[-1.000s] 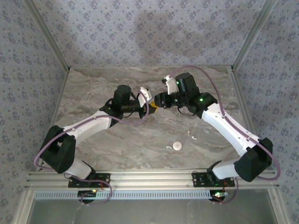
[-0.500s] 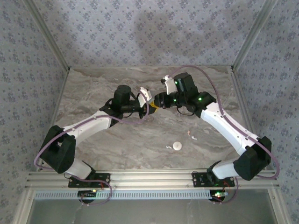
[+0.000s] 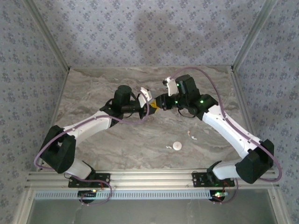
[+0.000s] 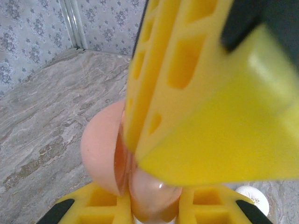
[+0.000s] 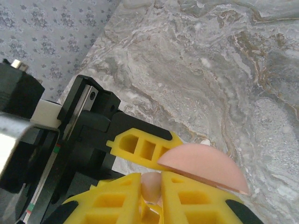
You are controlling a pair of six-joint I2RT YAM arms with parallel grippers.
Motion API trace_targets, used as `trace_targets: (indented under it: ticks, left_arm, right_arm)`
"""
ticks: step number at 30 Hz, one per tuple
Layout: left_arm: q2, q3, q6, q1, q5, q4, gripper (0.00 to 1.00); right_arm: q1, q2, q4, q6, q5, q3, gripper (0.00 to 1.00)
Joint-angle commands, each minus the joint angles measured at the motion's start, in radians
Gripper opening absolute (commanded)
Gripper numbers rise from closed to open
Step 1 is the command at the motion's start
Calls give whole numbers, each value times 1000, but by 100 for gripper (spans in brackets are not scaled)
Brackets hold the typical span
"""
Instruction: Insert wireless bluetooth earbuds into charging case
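**Holding the case two-handed; no earbud loaded yet**

Find left gripper (image 4: 152, 207) well behind white disc (image 3: 176, 145), clamped tight on the body of pink case (image 4: 100, 149), seemingly lifted off the table (image 3: 93, 93). Find right gripper (image 5: 150, 196) meeting it from the other side, also behind the disc, pinched shut on a pale pink part of the same case beside the domed lid. Cannot tell how far the lid stands open.

Spot one earbud (image 3: 168, 147) lying just left of the disc. Spot second earbud (image 3: 191, 136) right of the disc and a little farther back. Note both as loose on the marble, well apart from the case.

Judge the step as readying the case: gripping it from both sides to work or hold the lid, with no earbud lifted.

Expect the next move to call for a steady left hold while the right frees the lid. Then expect a release and a reach down beside the disc for a fine pinch on a thin curved stem. Watch for the case twisting between the two clamps.
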Motion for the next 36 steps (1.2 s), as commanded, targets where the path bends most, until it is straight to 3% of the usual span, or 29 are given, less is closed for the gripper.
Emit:
trace_targets:
  ticks: [1, 24, 36]
  left_arm:
    - [-29, 30, -11, 10, 18, 38, 18]
    - [-34, 22, -27, 10, 48, 67, 18]
    - [-37, 15, -25, 11, 43, 71, 18]
  right_arm:
    - [-21, -29, -15, 23, 34, -33, 17]
    - [-36, -22, 9, 51, 63, -34, 19]
    - [-42, -50, 48, 47, 7, -45, 31]
